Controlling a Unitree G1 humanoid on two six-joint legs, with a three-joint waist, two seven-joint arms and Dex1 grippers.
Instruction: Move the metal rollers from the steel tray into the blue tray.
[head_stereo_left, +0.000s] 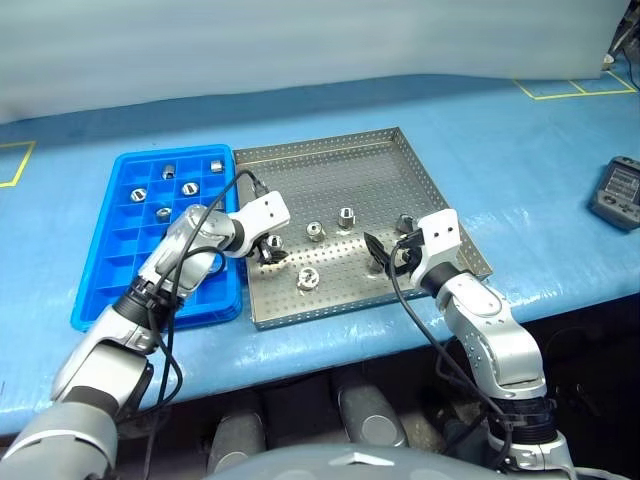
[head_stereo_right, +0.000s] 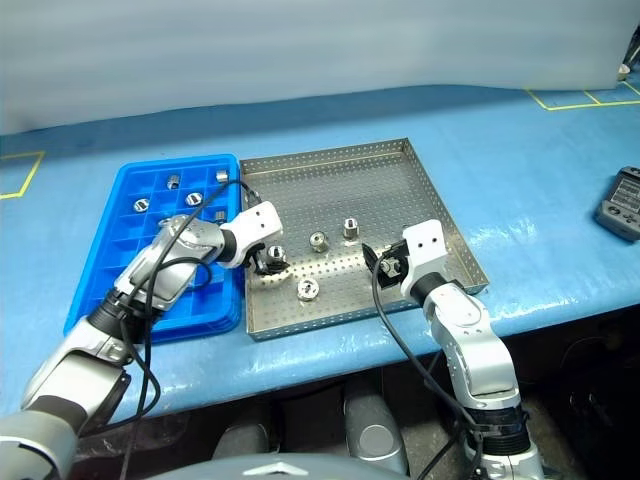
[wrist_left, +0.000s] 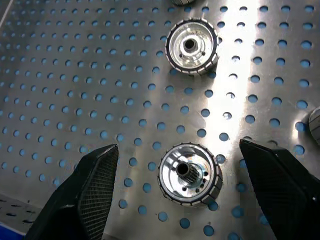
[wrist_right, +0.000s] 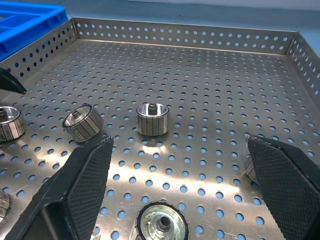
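Partly done: a few metal rollers (head_stereo_left: 139, 194) already in the blue tray (head_stereo_left: 100, 290), several left on the steel tray (head_stereo_left: 380, 160), left gripper (wrist_left: 187, 187) spread around one, right gripper (wrist_right: 180, 190) spread, empty.

No readable text, label, brand or number found in any view; dark handheld device (head_stereo_left: 617, 193) at table's right edge carries pale panel, characters too small to be read; yellow tape lines (head_stereo_left: 560, 90) on blue table cover noted as floor-style markings only, no lettering; no markings made out on steel tray (head_stereo_left: 400, 140), blue tray (head_stereo_left: 100, 290) or metal rollers (wrist_left: 190, 173).
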